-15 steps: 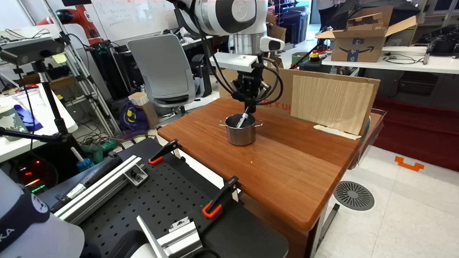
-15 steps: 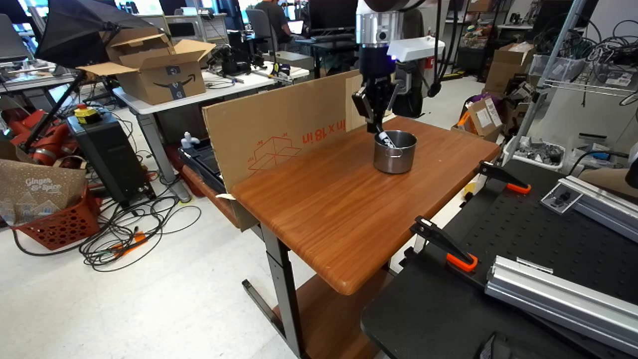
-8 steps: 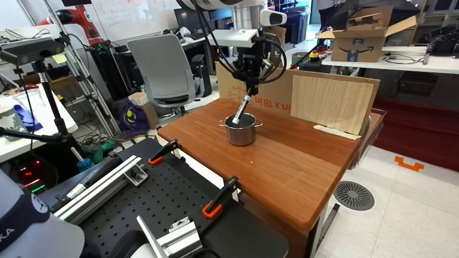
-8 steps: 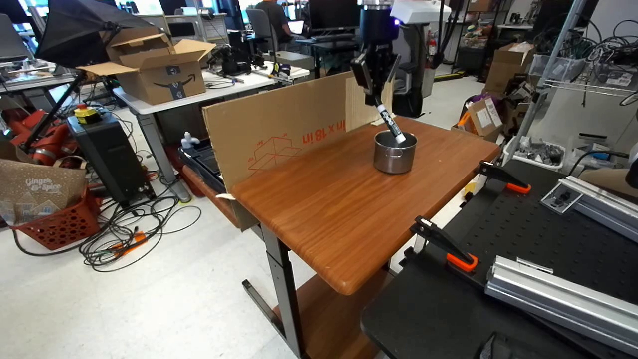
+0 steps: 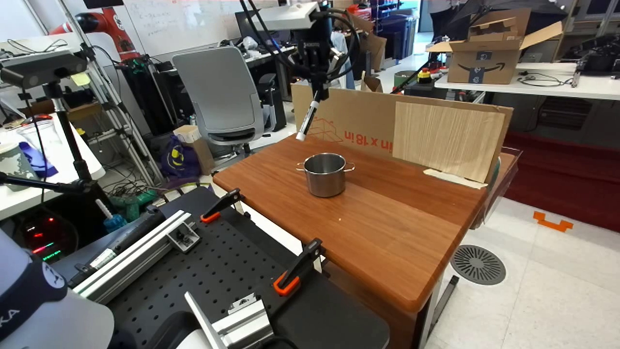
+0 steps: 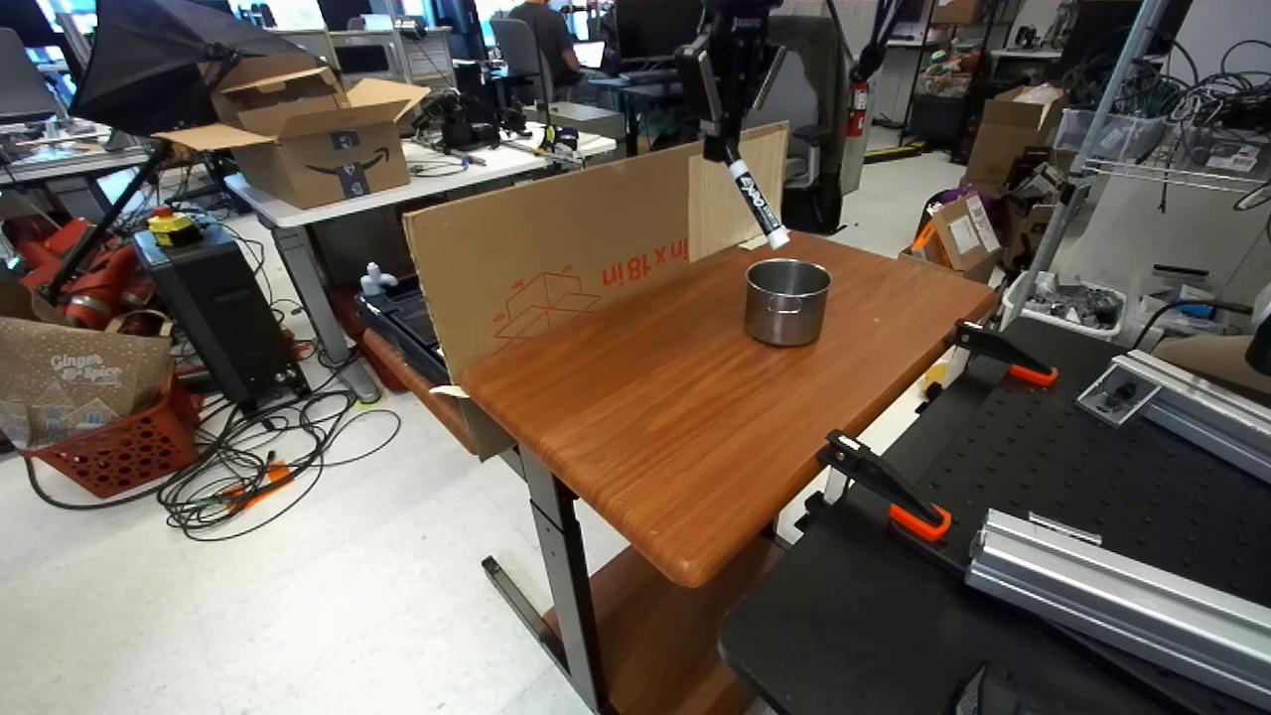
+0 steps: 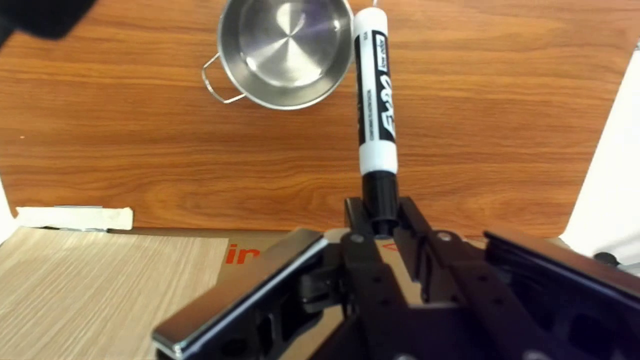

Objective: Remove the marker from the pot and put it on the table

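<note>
Gripper [image 7: 381, 215] clamps marker [image 7: 375, 107] by black end, tilted midair, clear of pot [image 5: 326, 183] on table [image 5: 387, 230]. Cardboard panel [image 6: 556, 253] lines table edge. Wrist view crops pot; black end merges with gripper in both exterior views.

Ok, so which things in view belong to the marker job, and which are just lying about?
For the job:
marker, in the grasp
gripper, shut on it
pot
wooden table

Just lying about:
Amazon box
gray chair
purple bag
red basket
</note>
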Robot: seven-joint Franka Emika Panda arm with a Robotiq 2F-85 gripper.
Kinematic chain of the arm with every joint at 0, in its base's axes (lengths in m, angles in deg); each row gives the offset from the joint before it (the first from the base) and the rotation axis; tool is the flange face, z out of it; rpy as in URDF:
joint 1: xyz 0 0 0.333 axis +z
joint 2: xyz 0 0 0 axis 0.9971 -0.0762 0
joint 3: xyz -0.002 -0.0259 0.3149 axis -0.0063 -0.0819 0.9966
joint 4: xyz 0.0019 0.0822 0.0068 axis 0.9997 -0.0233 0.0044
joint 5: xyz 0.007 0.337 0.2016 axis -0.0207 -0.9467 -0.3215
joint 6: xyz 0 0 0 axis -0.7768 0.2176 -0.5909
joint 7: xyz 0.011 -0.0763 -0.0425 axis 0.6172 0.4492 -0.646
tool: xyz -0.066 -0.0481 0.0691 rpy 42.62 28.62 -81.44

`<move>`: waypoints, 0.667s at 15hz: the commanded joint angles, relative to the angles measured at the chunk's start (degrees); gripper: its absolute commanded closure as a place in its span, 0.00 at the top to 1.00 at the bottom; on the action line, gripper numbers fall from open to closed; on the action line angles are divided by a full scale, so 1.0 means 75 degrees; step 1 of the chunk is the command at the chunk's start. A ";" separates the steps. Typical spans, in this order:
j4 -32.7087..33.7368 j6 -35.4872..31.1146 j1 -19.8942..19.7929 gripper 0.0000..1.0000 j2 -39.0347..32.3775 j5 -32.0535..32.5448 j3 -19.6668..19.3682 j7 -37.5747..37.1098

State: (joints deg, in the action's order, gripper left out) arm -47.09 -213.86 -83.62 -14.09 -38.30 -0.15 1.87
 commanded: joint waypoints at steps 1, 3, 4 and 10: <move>-0.0016 -0.0004 0.0326 0.05 -0.0251 0.0137 0.0168 -0.0429; 0.0094 -0.0033 0.0575 0.05 -0.0617 0.0236 0.0293 -0.0645; 0.0086 -0.0021 0.0700 0.05 -0.0707 0.0329 0.0322 -0.0812; 0.0709 -0.0115 0.1155 0.05 -0.1945 0.0533 0.0315 -0.1035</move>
State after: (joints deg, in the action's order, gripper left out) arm -44.99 -214.95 -75.86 -25.23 -36.36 2.85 -4.43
